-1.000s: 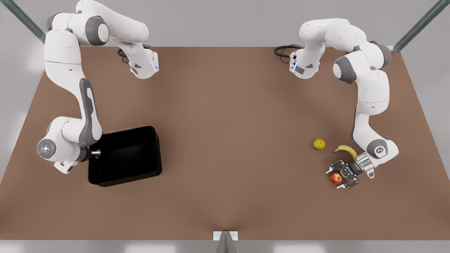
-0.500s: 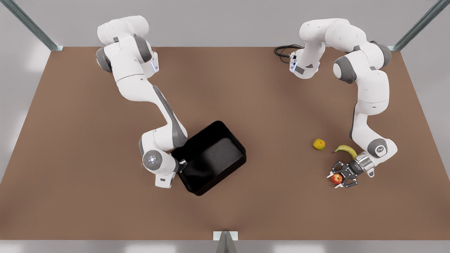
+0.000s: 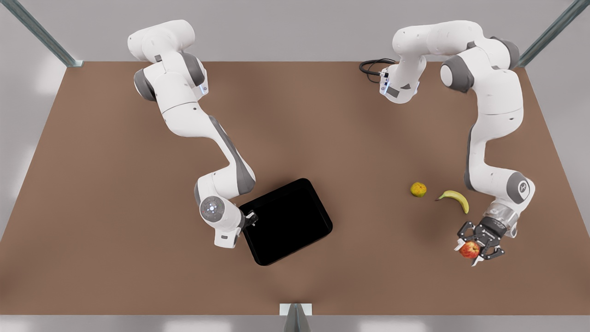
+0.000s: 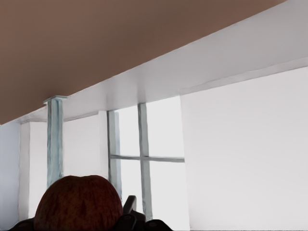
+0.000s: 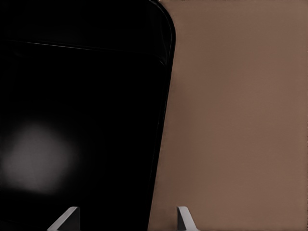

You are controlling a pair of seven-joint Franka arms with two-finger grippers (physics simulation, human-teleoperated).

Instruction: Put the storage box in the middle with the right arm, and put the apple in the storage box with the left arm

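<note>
Storage box (image 3: 288,221) skewed, long axis diagonal

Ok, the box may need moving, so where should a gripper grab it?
Take the storage box by a side wall, straight from above, one finger inside and one outside. It is far too wide to span, but its low thin wall fits between fingers, as the right gripper straddles it.
</note>
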